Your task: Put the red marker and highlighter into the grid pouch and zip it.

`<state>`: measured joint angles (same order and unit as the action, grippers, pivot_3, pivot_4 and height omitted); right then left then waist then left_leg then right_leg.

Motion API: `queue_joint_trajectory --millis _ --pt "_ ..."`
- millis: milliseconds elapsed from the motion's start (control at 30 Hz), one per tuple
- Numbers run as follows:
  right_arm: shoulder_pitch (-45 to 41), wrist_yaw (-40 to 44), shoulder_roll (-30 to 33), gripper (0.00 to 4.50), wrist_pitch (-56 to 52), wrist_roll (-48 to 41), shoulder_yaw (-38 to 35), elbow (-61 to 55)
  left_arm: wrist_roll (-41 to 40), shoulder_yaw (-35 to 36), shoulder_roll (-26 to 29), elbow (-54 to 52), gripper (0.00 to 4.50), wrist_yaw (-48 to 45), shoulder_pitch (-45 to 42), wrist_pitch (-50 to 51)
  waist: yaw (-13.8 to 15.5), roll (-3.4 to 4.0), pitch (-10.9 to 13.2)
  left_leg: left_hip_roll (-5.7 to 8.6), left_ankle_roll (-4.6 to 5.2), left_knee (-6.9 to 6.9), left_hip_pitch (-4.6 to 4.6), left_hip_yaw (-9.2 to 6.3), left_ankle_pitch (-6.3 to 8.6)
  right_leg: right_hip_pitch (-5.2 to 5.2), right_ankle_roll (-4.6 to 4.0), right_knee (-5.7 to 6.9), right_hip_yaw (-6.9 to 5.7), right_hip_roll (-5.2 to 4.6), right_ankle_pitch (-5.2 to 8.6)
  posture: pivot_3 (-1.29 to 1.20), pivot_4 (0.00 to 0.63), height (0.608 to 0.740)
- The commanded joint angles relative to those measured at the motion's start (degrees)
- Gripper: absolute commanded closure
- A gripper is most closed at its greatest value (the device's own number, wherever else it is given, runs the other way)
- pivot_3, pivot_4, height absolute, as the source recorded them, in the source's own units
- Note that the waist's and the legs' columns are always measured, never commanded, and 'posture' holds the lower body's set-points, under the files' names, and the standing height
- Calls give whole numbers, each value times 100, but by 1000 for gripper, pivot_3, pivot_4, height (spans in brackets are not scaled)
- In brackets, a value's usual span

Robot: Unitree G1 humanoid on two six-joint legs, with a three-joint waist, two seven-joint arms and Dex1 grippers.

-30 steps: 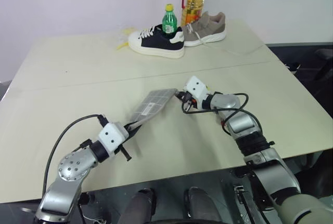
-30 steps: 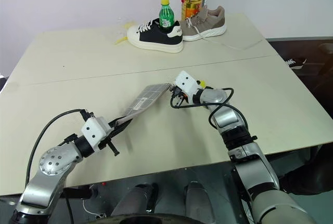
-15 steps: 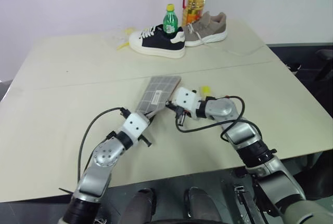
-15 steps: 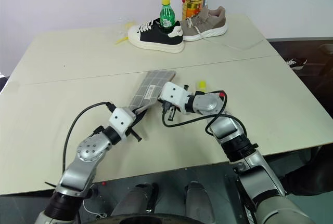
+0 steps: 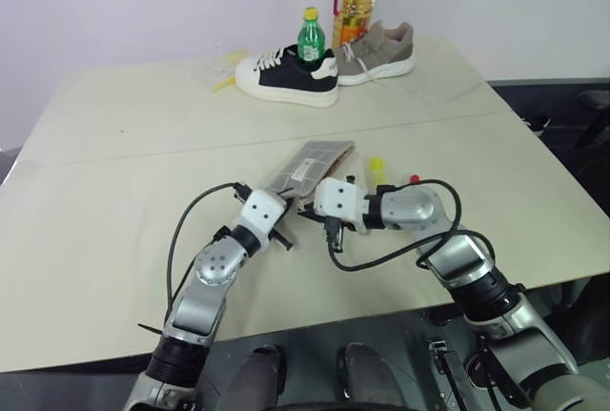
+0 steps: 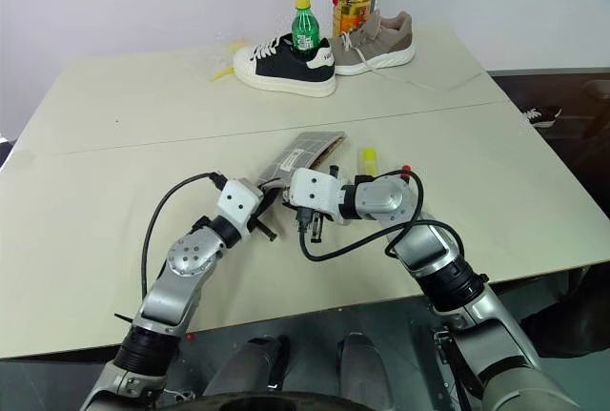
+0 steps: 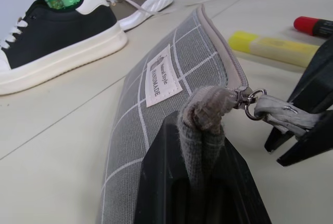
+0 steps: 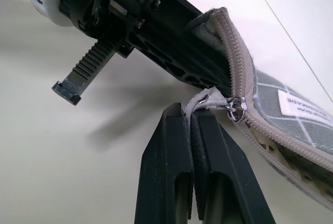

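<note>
Grid pouch (image 5: 315,165), the flat grey fabric one with white lines and a small white label, is raised off the pale table (image 5: 114,192) between your two grippers. Its near corner is buried between the left fingers, so you cannot see that end of the zipper, and part of the mouth looks unzipped in the right wrist view. Your left gripper (image 7: 200,146) is clamped on that bunched corner. Just beside it, your right gripper (image 8: 192,125) is pressed tight on the grey fabric pull tab (image 8: 205,99) at the slider. The stubby yellow highlighter (image 5: 377,167) and the slim red marker (image 7: 315,26), mostly cut off, lie on the table beside the pouch, outside it.
</note>
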<state>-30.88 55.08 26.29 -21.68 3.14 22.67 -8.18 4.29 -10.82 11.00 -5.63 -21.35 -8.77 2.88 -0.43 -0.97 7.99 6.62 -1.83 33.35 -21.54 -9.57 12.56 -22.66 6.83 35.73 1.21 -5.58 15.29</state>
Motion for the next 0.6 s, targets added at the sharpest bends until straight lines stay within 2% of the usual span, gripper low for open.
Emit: queue_joint_trajectory --millis 33,67,200,233,267,400,600 --pt "35 210 -102 3857 -246 -370 21 -344 16 168 -35 -11 4500 236 -147 -134 2 -1 1 0 0 0 0 0 0 0 0 0 0 0 0 0 150 740" --pt "32 227 -94 3588 -323 -425 -10 -357 33 171 -35 -11 4500 272 -148 -148 0 -2 1 0 0 0 0 -1 0 0 0 0 0 0 0 0 150 740" --pt "-64 228 101 1585 -569 -573 -329 -286 25 253 28 -102 4500 369 -114 -283 5 -3 2 0 0 3 0 -1 0 1 0 0 0 0 0 0 150 740" --pt "-134 150 166 959 -755 -615 -516 -178 -23 291 78 -174 4500 338 -66 -317 9 -3 2 0 0 5 -1 -1 0 2 0 0 0 0 0 0 150 740" --pt "-195 55 226 526 -968 -683 -741 -75 -83 339 145 -248 4500 285 12 -347 13 -3 2 0 0 6 -1 0 0 2 0 0 0 0 0 0 150 740" --pt "-344 -219 325 526 -1352 -896 -1264 165 -195 447 376 -348 4500 125 184 -427 32 -4 2 0 0 6 -2 0 1 1 0 0 0 0 0 0 150 740" --pt "-826 -1443 296 526 -2288 -627 -1781 1122 -289 494 705 -380 4500 -144 269 -502 65 -3 3 -2 0 7 -3 3 3 0 -2 0 1 -1 -1 0 150 740"
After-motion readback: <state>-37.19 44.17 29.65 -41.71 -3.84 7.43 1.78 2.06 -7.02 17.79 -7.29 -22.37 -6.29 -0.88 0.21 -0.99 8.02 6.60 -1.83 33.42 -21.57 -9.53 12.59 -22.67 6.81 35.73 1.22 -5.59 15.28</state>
